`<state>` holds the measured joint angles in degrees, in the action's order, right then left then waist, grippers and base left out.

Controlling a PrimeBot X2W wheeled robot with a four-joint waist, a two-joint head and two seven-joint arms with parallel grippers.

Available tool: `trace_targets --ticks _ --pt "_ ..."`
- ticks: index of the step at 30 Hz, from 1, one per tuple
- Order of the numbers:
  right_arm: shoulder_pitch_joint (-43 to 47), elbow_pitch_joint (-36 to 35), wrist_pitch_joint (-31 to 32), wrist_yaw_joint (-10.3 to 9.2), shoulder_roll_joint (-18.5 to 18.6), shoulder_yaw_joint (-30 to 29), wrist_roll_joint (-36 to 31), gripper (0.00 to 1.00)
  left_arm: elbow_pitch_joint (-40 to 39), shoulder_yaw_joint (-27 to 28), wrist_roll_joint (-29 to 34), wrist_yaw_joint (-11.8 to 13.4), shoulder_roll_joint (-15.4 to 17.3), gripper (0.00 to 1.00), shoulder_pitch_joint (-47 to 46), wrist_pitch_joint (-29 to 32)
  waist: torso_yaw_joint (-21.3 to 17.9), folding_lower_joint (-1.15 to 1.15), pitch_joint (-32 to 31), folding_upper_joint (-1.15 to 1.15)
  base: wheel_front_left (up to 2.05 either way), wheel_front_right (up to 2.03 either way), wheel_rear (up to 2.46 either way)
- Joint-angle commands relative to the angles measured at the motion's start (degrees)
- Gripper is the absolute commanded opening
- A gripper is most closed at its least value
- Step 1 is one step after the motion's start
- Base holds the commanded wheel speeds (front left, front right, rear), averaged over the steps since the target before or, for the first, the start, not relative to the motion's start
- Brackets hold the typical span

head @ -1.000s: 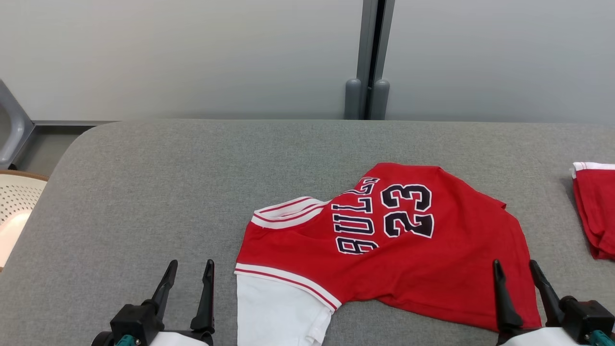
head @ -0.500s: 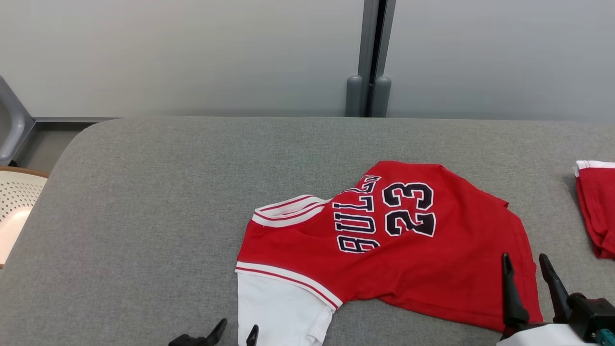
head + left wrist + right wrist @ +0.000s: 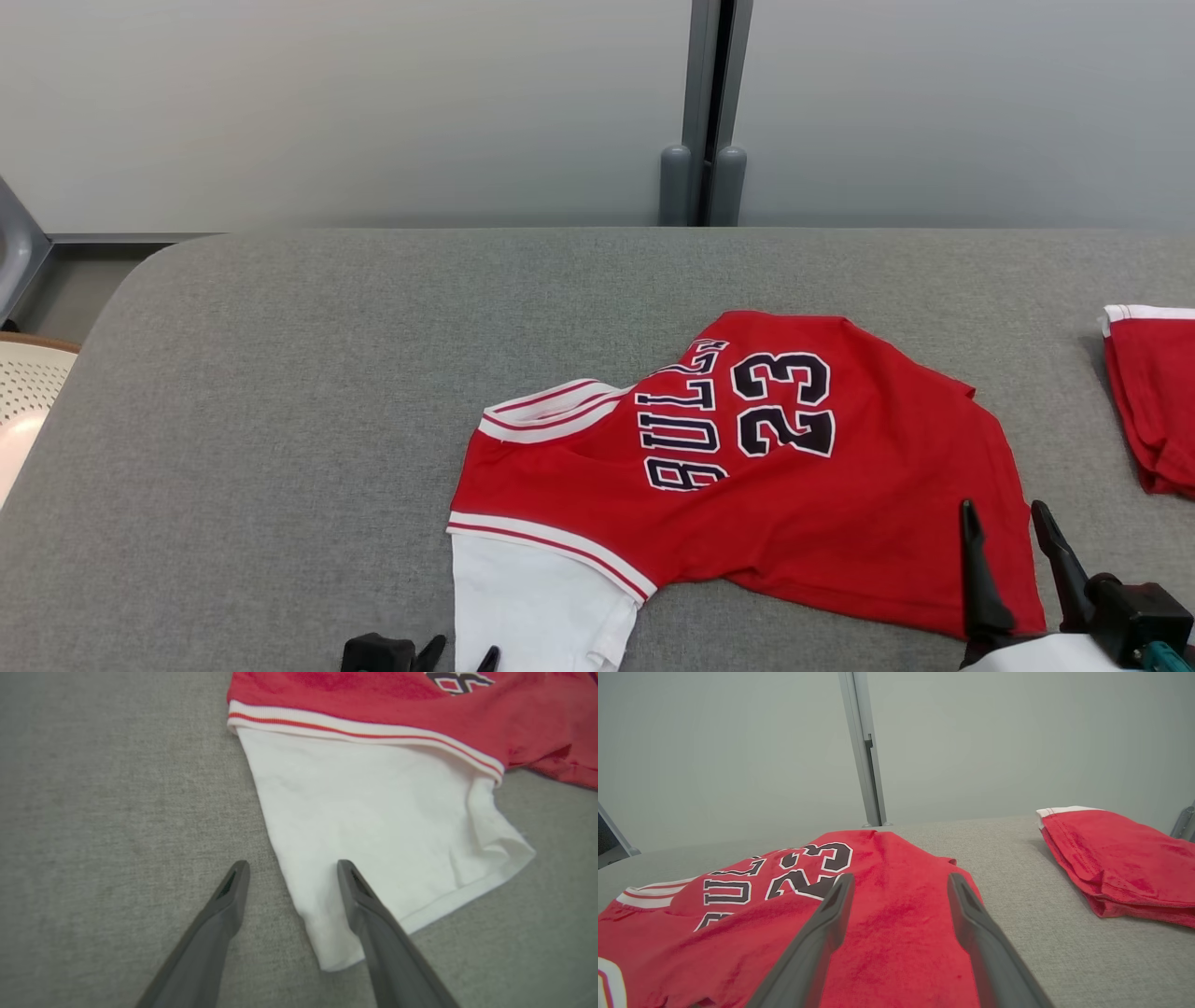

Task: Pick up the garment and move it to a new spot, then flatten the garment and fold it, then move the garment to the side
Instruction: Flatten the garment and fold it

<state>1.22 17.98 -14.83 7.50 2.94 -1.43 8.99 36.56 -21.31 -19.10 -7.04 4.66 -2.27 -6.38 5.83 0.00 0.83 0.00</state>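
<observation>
I see the red knit jersey with white ribbed trim and navy "BULLS 23" lettering (image 3: 747, 476) lying crumpled but mostly flat on the grey woven-fabric surface (image 3: 280, 373), right of the middle and close to the near edge. My left claw (image 3: 293, 868) is spread wide with nothing in it. It sits at the near edge, straddling the left border of the jersey's white sleeve, with one finger over bare grey cloth and the other over the white fabric. I cannot tell whether either finger touches. My right claw (image 3: 1002, 511) is also released and empty, poised over the jersey's near right corner by the hem. The body is soft red cotton with shallow wrinkles, and the sleeve is a plain white rectangle with a rolled cuff. The jersey's long axis runs roughly along the near edge, with the neck end towards the left edge, the hem towards the right edge and the sleeve pointing at the near edge. A folded red garment with a white band (image 3: 1153, 411) lies at the right edge, well apart.
</observation>
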Motion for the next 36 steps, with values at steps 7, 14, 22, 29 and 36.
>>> trace_targets --ticks 7,14,22,29,36 --pt "-0.5 0.9 -0.3 -0.02 0.2 -2.3 -1.1 1.00 -0.7 -4.5 -4.5 -0.5 0.6 0.00 -0.4 0.5 0.1 0.00 -0.2 0.00 0.00 0.00 0.00" --pt "1.5 3.3 1.2 -0.02 0.1 -4.4 -1.1 1.00 -4.4 -0.6 -6.7 0.8 2.0 0.00 -3.2 -6.4 0.1 0.00 0.2 0.00 0.00 0.00 0.00" --pt "5.2 7.1 4.5 -0.01 0.0 -4.5 4.3 1.00 -8.6 4.4 -7.1 2.8 1.4 0.00 -4.0 -8.7 -1.0 0.00 -0.8 0.00 0.00 0.00 0.00" --pt "4.8 9.9 6.4 -0.01 0.0 -1.4 10.2 1.00 -10.5 6.4 -6.0 2.9 1.0 0.00 -2.5 -8.8 -2.1 0.00 -1.3 0.00 0.00 0.00 0.00" --pt "3.1 11.0 5.1 -0.01 0.0 0.9 10.8 1.00 -10.9 7.4 -4.6 2.3 0.2 0.00 -2.0 -8.8 -1.9 0.00 -0.9 0.00 0.00 0.00 0.00"
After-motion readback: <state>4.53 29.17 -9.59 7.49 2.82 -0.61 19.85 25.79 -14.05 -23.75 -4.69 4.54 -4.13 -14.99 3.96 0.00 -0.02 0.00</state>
